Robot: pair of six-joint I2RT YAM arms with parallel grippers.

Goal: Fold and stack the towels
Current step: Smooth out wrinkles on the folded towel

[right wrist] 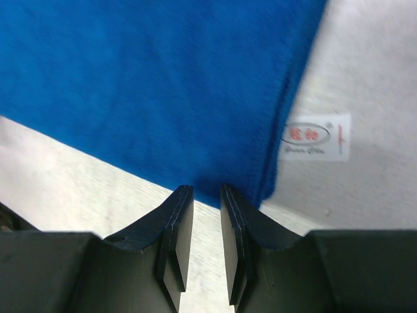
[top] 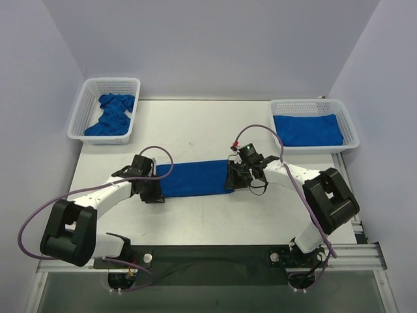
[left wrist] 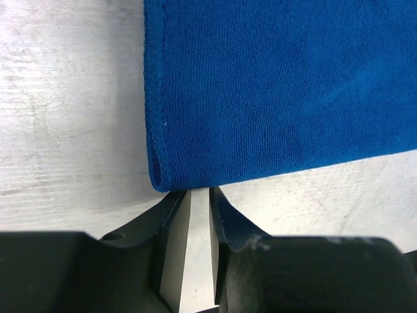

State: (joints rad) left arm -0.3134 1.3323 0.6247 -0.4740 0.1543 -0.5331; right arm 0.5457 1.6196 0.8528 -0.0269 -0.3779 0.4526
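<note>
A blue towel (top: pixel 194 177), folded into a long strip, lies flat at the table's middle. My left gripper (top: pixel 151 190) is at its left end. In the left wrist view the jaws (left wrist: pixel 199 193) stand a narrow gap apart, tips just at the towel's near corner (left wrist: pixel 260 98), with only table between them. My right gripper (top: pixel 236 177) is at the towel's right end. In the right wrist view its jaws (right wrist: pixel 206 193) are slightly apart and empty, tips at the edge of the towel (right wrist: pixel 163 78). A white label (right wrist: pixel 316 137) sticks out beside that edge.
A white basket (top: pixel 86 101) at the back left holds crumpled blue towels (top: pixel 112 115). A white basket (top: pixel 348 124) at the back right holds a flat folded blue towel (top: pixel 307 129). Purple cables loop from both arms over the table.
</note>
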